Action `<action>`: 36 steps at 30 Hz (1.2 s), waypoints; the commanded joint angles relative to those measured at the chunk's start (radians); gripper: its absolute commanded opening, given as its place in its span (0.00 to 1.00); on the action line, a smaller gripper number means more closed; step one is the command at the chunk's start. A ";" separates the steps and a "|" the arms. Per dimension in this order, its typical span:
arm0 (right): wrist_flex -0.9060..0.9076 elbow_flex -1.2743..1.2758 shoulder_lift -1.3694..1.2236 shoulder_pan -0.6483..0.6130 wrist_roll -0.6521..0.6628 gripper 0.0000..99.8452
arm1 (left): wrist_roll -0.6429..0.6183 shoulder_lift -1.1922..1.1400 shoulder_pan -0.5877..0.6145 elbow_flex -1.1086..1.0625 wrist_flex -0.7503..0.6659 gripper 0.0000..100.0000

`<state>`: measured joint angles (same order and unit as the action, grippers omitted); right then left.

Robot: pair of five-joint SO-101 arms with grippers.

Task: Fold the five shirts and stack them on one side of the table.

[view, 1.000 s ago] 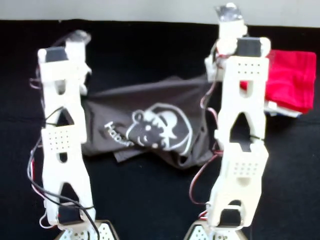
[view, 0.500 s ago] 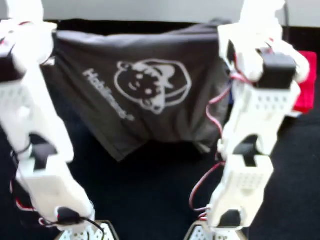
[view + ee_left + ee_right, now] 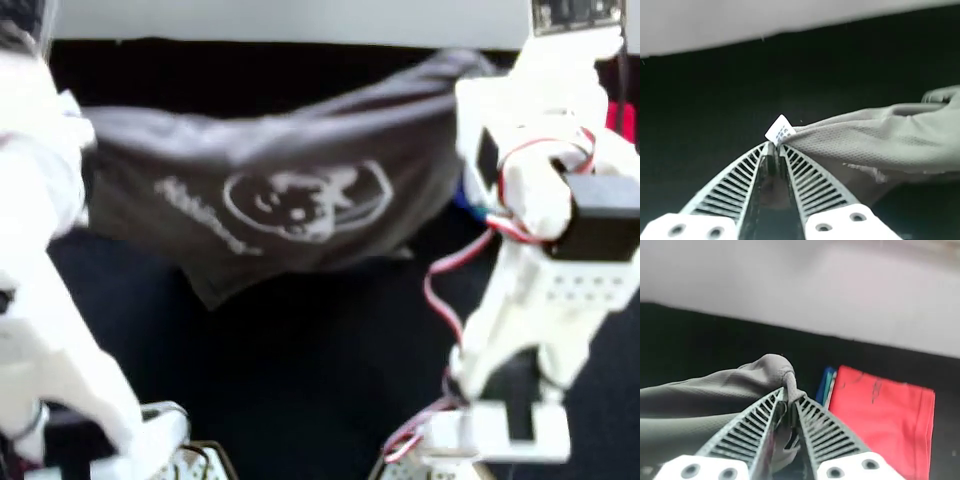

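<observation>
1. Hanging between both arms, the grey shirt (image 3: 290, 190) spans the upper middle of the high view, its lower edge loose above the black table (image 3: 300, 400).
2. The left gripper (image 3: 774, 146) and right gripper (image 3: 788, 392) each pinch a corner, fingers closed on cloth.
3. The red folded shirt (image 3: 880, 415) lies at far right.
4. A second ago the grey shirt was already held by both grippers, lower down; it is now lifted and spread.

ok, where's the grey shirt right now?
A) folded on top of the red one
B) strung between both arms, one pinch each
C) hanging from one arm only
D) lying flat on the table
B: in each wrist view that arm's jaws are shut on an edge of the grey shirt, and the high view shows it stretched between the two arms with its print facing the camera.
</observation>
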<state>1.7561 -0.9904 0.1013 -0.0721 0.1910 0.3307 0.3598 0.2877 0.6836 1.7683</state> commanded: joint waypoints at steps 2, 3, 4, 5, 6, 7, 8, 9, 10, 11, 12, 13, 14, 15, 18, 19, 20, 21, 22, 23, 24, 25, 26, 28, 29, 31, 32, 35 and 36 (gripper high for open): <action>0.001 0.679 0.268 -0.035 -0.012 0.01 | 0.110 0.196 -0.044 -0.602 -0.017 0.01; -0.015 0.809 0.311 -0.042 -0.011 0.01 | 0.118 0.216 -0.045 -0.708 -0.037 0.01; -0.039 0.941 0.358 -0.044 -0.008 0.01 | 0.123 0.232 -0.045 -0.809 -0.060 0.01; -0.070 1.059 0.401 -0.045 -0.006 0.01 | 0.123 0.245 -0.044 -0.905 -0.086 0.01; -0.104 1.175 0.446 -0.045 -0.006 0.01 | 0.123 0.251 -0.044 -0.995 -0.118 0.01; -0.131 1.276 0.487 -0.045 -0.005 0.01 | 0.123 0.254 -0.044 -1.076 -0.146 0.01; -0.157 1.376 0.533 -0.045 0.005 0.01 | 0.123 0.254 -0.044 -1.152 -0.178 0.01; -0.177 1.461 0.575 -0.045 0.021 0.01 | 0.123 0.254 -0.044 -1.218 -0.210 0.01; -0.193 1.540 0.616 -0.045 0.035 0.01 | 0.123 0.254 -0.044 -1.279 -0.241 0.01; -0.202 1.607 0.656 -0.045 0.048 0.01 | 0.123 0.254 -0.044 -1.330 -0.269 0.01; -0.208 1.670 0.697 -0.045 0.063 0.01 | 0.123 0.254 -0.044 -1.376 -0.290 0.01; -0.209 1.721 0.734 -0.045 0.086 0.01 | 0.123 0.254 -0.044 -1.414 -0.310 0.01; -0.208 1.768 0.771 -0.045 0.110 0.01 | 0.123 0.254 -0.044 -1.448 -0.327 0.01; -0.208 1.810 0.805 -0.045 0.133 0.01 | 0.123 0.254 -0.044 -1.475 -0.341 0.01; -0.200 1.914 0.892 -0.045 0.212 0.01 | 0.123 0.254 -0.044 -1.555 -0.379 0.01; -0.200 1.939 0.917 -0.045 0.241 0.01 | 0.123 0.254 -0.044 -1.573 -0.390 0.01; -0.200 1.956 0.937 -0.045 0.273 0.01 | 0.123 0.254 -0.044 -1.587 -0.396 0.01; -0.200 1.963 0.955 -0.045 0.305 0.01 | 0.123 0.254 -0.044 -1.598 -0.400 0.01; -0.199 1.957 0.974 -0.045 0.333 0.01 | 0.123 0.254 -0.044 -1.601 -0.400 0.01; -0.196 1.933 0.983 -0.045 0.347 0.01 | 0.123 0.254 -0.044 -1.603 -0.400 0.01; -0.177 1.896 0.987 -0.048 0.348 0.02 | 0.123 0.254 -0.044 -1.601 -0.397 0.01; -0.151 1.847 0.983 -0.050 0.347 0.04 | 0.123 0.254 -0.042 -1.601 -0.397 0.01; -0.116 1.794 0.972 -0.051 0.345 0.08 | 0.123 0.254 -0.042 -1.601 -0.397 0.01; -0.065 1.681 0.943 -0.051 0.345 0.18 | 0.123 0.254 -0.042 -1.601 -0.397 0.01; -0.048 1.621 0.926 -0.051 0.345 0.22 | 0.123 0.254 -0.042 -1.601 -0.397 0.01; -0.039 1.509 0.891 -0.051 0.344 0.22 | 0.123 0.254 -0.042 -1.600 -0.399 0.01; -0.041 1.454 0.868 -0.051 0.330 0.20 | 0.123 0.254 -0.042 -1.600 -0.399 0.01; -0.058 1.302 0.768 -0.053 0.275 0.16 | 0.123 0.254 -0.042 -1.600 -0.399 0.01; -0.074 1.264 0.725 -0.053 0.255 0.15 | 0.123 0.254 -0.042 -1.600 -0.399 0.01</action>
<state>1.7054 0.4212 0.9160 -0.1151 0.4948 0.4473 0.5884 0.2555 -0.9152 1.3771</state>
